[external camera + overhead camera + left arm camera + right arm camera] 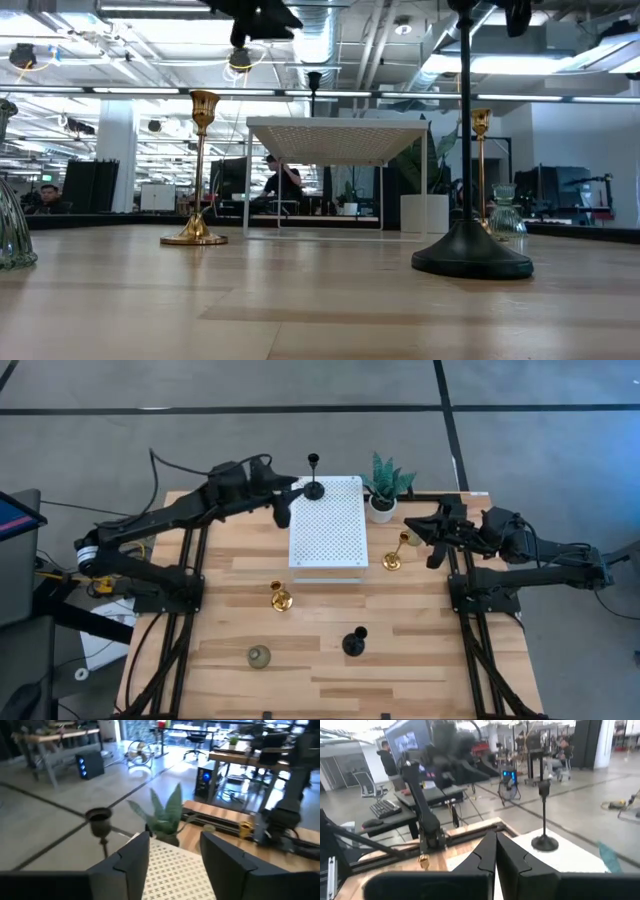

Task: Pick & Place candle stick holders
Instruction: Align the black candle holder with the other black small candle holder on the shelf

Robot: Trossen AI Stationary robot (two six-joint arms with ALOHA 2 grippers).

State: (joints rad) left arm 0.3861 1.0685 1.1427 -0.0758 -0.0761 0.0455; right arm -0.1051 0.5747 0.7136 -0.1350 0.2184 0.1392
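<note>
Over perforated stand [327, 520], left end effector [283, 508] hovers (fingers apart); right end effector [415, 526] pinched.

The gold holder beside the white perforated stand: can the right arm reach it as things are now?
Probably yes. The gold holder stands just in front of the right gripper, on the open table, and nothing lies between them. The gripper's fingers are closed and must open first.

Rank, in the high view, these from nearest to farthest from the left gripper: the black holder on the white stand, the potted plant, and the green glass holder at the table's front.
1. Black holder, on the white stand's back corner, right beside the left gripper.
2. Potted plant, past the stand's far corner.
3. Green glass holder, down at the table's front edge.
</note>
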